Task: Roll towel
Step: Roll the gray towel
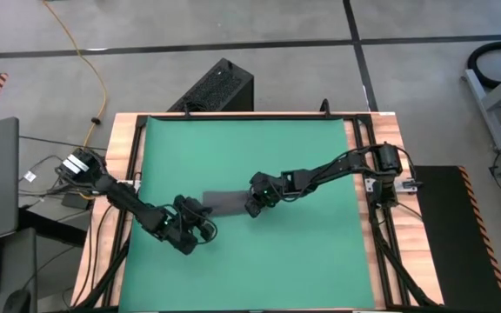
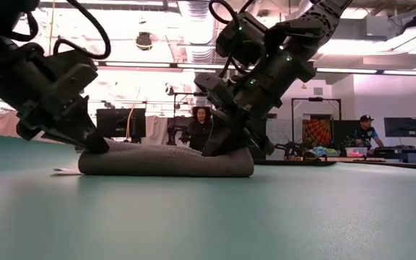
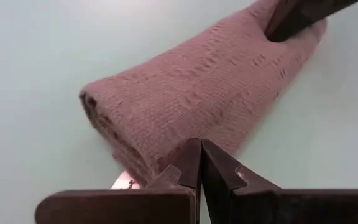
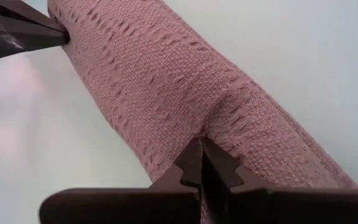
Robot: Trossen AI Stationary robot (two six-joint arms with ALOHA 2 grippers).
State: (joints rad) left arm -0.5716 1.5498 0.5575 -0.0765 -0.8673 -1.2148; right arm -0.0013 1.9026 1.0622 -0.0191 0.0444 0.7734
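Low view: both clenched end effectors, left (image 2: 96,144) and right (image 2: 219,148), press the rolled towel's (image 2: 165,162) ends

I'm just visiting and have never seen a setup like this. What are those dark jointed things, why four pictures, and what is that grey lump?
Those are two robot arms at a table. One camera looks down from above, one sits at table height, and one rides on each wrist. On the green mat lies a dark grey soft towel, already rolled into a log. The left gripper presses one end with shut fingers; the right gripper, also shut, presses the other. Neither visibly clamps the cloth.
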